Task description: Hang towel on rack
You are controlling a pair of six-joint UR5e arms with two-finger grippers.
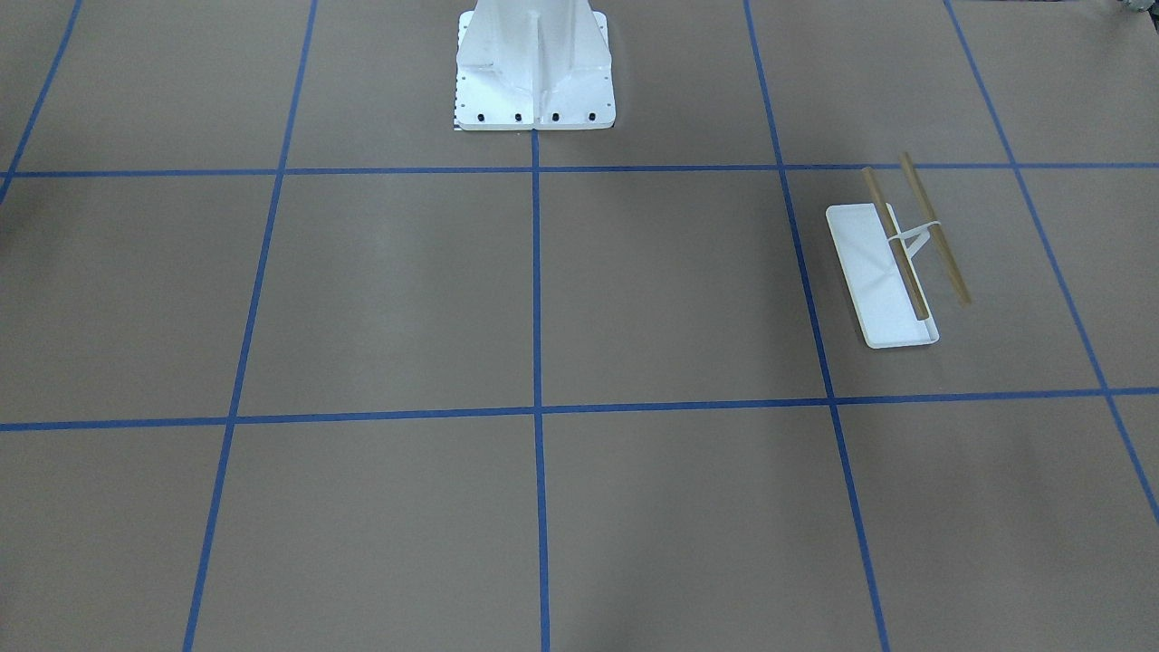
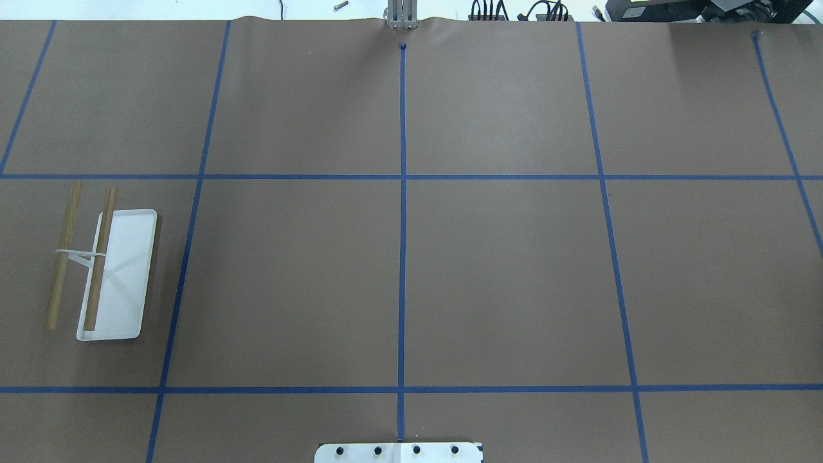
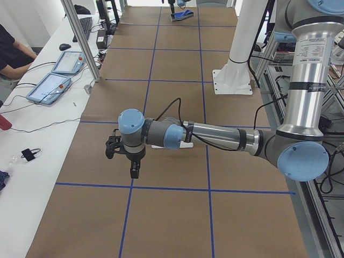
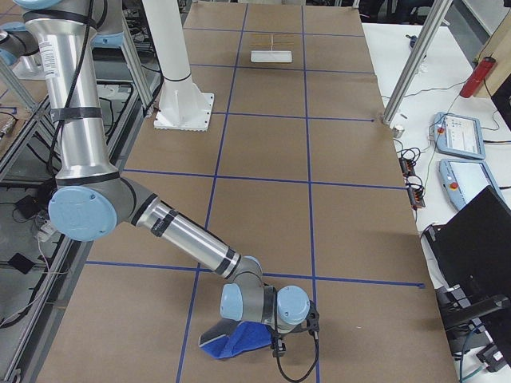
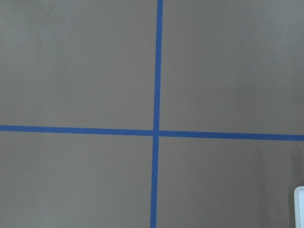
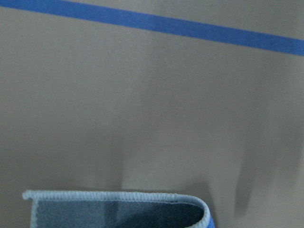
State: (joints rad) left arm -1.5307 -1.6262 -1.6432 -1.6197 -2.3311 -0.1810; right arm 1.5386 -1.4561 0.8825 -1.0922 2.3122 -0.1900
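Note:
The towel (image 4: 233,338) is a bright blue crumpled cloth at the table's near end in the exterior right view, right under my right gripper (image 4: 275,343). Its grey face and pale trim (image 6: 118,209) fill the bottom of the right wrist view. No fingers show there, so I cannot tell whether the gripper is shut on it. The rack (image 2: 109,270) stands on the table's left side, white tray and two tan bars, nothing on it. My left gripper (image 3: 133,169) hangs above the table next to the rack. I cannot tell whether it is open or shut.
The white robot pedestal (image 1: 534,72) is bolted at the table's middle back edge. Blue tape lines (image 2: 402,257) grid the brown table. An operator (image 3: 11,54) sits at a side bench with tablets (image 3: 51,86). A white corner (image 5: 300,204) shows in the left wrist view.

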